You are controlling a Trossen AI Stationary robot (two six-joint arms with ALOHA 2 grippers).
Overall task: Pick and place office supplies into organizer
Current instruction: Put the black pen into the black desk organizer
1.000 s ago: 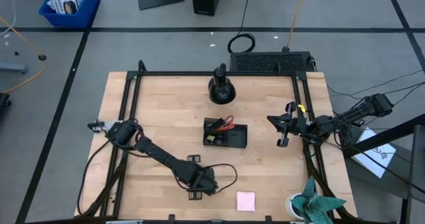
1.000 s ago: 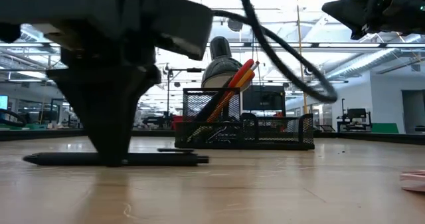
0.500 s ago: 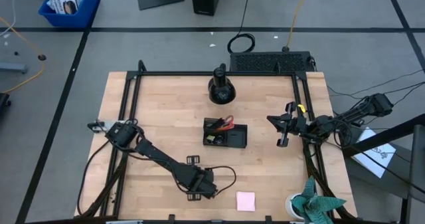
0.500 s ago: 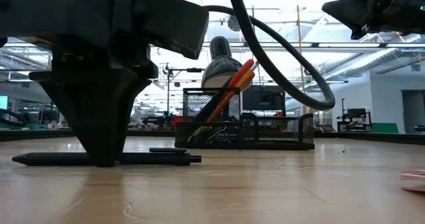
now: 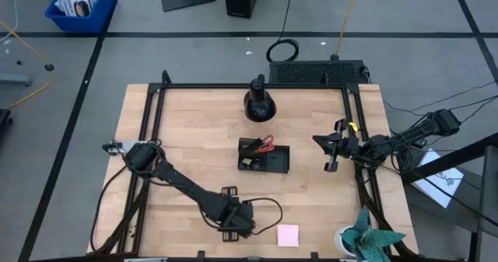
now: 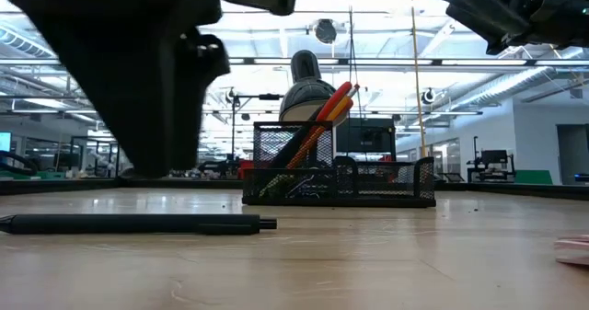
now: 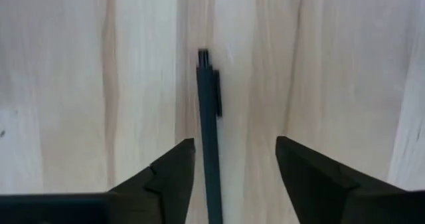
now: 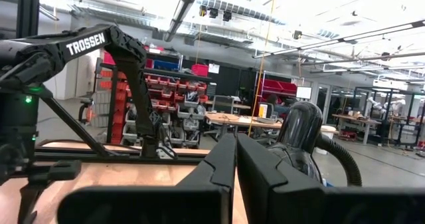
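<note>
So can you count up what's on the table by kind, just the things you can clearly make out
Black pen lying loose on the table: 1
Pink sticky-note pad: 1
Black mesh organizer: 1
Red-handled scissors in the organizer: 1
Orange pencils in the organizer: 2
Black desk lamp: 1
Total: 7
Smaller items inside the organizer are too small to count.

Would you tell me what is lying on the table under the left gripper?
A black pen lies flat on the wood between the open fingers of the left gripper. Its near end is out of sight below the wrist view's edge.
</note>
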